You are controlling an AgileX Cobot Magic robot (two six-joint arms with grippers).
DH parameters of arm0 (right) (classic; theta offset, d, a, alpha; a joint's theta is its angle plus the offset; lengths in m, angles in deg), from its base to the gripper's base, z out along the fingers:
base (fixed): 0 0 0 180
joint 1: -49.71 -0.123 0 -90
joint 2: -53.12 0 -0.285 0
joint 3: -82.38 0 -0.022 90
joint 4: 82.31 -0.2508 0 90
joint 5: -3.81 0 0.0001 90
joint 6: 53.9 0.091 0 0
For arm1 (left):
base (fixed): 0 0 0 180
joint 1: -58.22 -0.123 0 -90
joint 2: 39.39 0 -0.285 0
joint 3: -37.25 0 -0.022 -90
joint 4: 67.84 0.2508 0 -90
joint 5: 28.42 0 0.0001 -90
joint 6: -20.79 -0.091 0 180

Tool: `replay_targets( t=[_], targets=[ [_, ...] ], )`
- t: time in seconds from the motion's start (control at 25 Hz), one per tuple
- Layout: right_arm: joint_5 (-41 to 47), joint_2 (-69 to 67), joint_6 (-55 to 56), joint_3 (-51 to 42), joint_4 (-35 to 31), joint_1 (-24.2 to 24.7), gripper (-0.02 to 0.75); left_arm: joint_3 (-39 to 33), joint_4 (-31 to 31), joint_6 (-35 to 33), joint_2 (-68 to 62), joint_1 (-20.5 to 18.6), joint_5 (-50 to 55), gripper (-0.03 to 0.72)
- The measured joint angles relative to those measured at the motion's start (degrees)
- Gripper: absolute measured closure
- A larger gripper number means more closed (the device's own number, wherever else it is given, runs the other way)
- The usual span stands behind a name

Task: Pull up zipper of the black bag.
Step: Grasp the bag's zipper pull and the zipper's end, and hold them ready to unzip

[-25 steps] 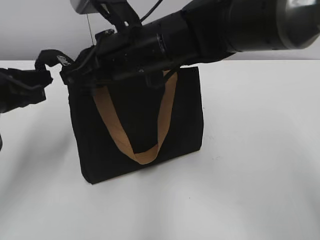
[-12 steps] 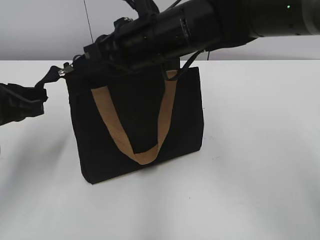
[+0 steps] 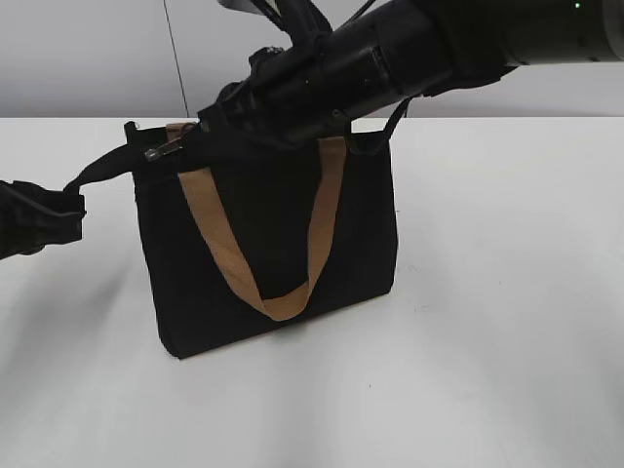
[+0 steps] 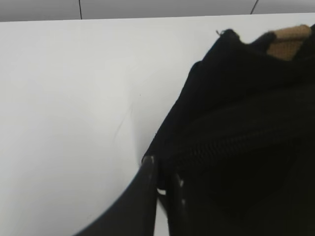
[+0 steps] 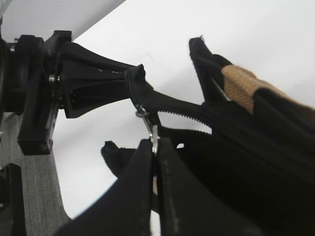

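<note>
While pinched, zipper [image 5: 149, 129] between fingers [image 5: 139, 169].

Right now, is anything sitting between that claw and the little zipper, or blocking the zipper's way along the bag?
Nothing visible. The right gripper is already shut on the zipper pull tab, and the left gripper holds the black bag end taut. The zip line toward the tan handle looks unobstructed.
</note>
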Motion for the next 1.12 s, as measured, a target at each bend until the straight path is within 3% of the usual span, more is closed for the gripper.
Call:
replay_targets(
  t=[0.48,1.12],
  targets=[
    [0.2,0.0,0.7,0.0,0.6,7.5,0.738,0.0,-0.2,0.0,0.0,0.0,5.3,0.667],
    [11.0,0.2,5.3,0.0,7.4,21.5,0.738,0.0,-0.2,0.0,0.0,0.0,5.4,0.667]
  ],
)
